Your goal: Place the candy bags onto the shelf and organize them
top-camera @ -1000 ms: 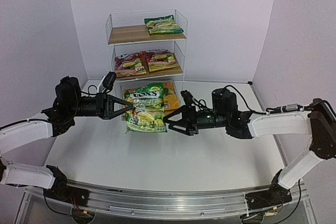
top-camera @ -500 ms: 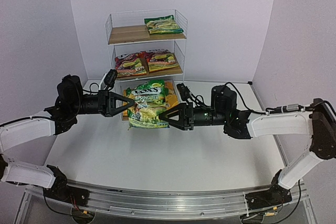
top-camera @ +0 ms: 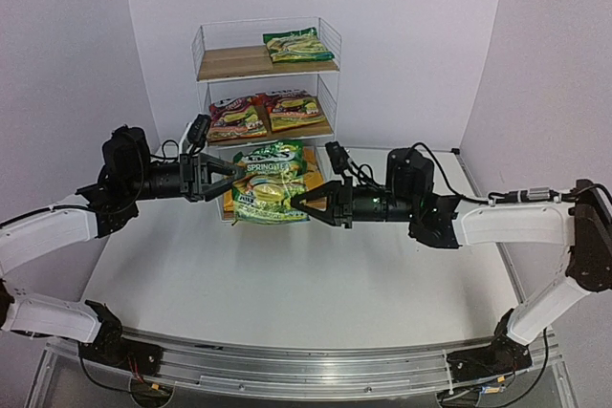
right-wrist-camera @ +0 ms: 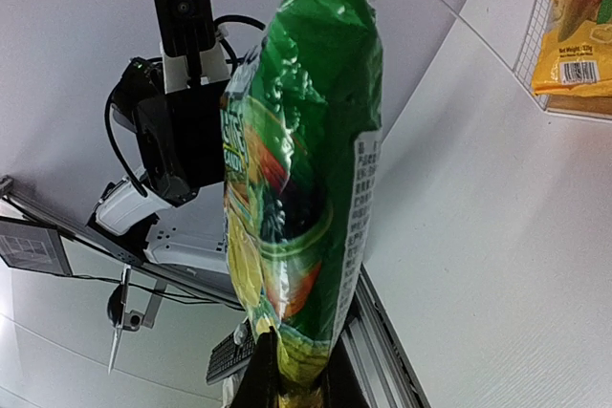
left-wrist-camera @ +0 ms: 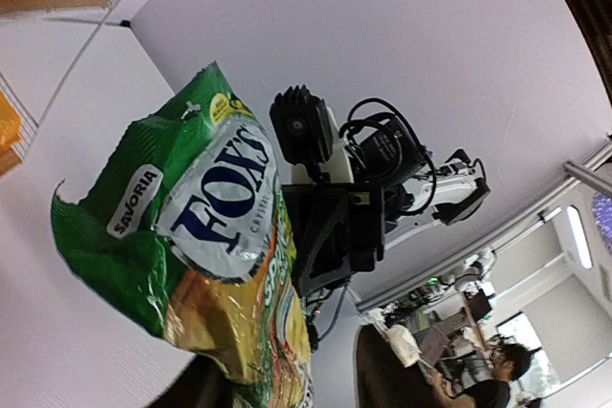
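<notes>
A green candy bag (top-camera: pixel 271 183) with FOX'S lettering hangs in the air just in front of the shelf (top-camera: pixel 234 62). My right gripper (top-camera: pixel 296 201) is shut on the bag's right edge; in the right wrist view its gripper (right-wrist-camera: pixel 296 375) pinches the bag (right-wrist-camera: pixel 306 160) at the seam. My left gripper (top-camera: pixel 234 177) is at the bag's left edge with its jaws apart. In the left wrist view the bag (left-wrist-camera: pixel 191 226) hangs beside one dark finger (left-wrist-camera: pixel 201 384). Another green bag (top-camera: pixel 299 45) lies on the top board. Two red bags (top-camera: pixel 237 117) lie on the middle board.
A yellow-orange bag (top-camera: pixel 311 174) lies on the lowest board, partly hidden behind the held bag; the right wrist view shows it (right-wrist-camera: pixel 574 35) behind the wire. The white table (top-camera: pixel 287 284) stretches toward me. Purple walls close in on three sides.
Both arms carried the green bag up and back toward the shelf. The right gripper closed on the bag's right edge, and the left gripper's jaws opened.
</notes>
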Controlling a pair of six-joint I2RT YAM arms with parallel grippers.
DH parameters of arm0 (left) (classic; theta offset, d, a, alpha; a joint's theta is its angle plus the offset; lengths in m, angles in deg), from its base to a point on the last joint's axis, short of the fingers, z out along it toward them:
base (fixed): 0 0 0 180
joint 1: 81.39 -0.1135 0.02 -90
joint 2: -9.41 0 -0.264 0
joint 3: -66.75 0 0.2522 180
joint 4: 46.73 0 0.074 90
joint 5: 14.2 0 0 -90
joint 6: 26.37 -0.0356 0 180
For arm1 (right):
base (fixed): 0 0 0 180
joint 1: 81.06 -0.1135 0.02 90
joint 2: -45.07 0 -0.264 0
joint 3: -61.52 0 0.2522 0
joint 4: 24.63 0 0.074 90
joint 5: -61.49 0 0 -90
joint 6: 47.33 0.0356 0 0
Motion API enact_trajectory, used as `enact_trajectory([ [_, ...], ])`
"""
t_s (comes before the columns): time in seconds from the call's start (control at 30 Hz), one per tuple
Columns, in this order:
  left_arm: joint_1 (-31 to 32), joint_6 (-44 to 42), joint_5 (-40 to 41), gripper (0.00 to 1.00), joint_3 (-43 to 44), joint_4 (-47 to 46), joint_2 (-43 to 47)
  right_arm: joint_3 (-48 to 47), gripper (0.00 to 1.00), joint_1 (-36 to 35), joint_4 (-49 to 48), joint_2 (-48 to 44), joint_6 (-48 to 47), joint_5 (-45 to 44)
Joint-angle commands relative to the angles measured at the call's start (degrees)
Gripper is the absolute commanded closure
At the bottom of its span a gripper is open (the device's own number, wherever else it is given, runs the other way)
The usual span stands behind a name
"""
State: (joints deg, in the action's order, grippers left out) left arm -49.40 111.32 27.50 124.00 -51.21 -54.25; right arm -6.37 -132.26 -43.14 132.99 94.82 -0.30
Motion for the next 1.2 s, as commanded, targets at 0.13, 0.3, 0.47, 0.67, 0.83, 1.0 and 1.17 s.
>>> enact_trajectory([
  [0.13, 0.3, -8.3, 20.9, 0.01, 8.0, 19.2, 8.3, -11.7, 1.0, -0.5, 14.0, -7.5, -6.6, -6.0],
  [0.3, 0.3, -9.2, 34.0, 0.0, 9.2, 31.2, 11.5, -20.4, 1.0, -0.5, 25.6, -7.9, -11.9, -6.9],
  [0.47, 0.3, -8.3, 40.9, 0.0, 8.0, 35.9, 15.7, -32.8, 1.0, -0.5, 38.6, -4.1, -16.4, -8.7],
  [0.67, 0.3, -6.9, 47.2, 0.0, 7.8, 42.5, 18.4, -50.0, 1.0, -0.5, 45.5, 4.1, -20.5, -13.2],
  [0.83, 0.3, -6.7, 45.9, 0.0, 7.6, 43.9, 18.0, -65.9, 1.0, -0.4, 50.7, 13.9, -24.2, -18.3],
  [1.0, 0.3, -6.8, 44.3, 0.0, 6.9, 43.9, 17.6, -78.0, 1.0, -0.1, 52.5, 22.1, -28.1, -22.9],
  [1.17, 0.3, -7.2, 42.8, 0.0, 6.2, 43.7, 17.5, -88.1, 1.0, 0.0, 52.6, 29.2, -30.3, -26.3],
])
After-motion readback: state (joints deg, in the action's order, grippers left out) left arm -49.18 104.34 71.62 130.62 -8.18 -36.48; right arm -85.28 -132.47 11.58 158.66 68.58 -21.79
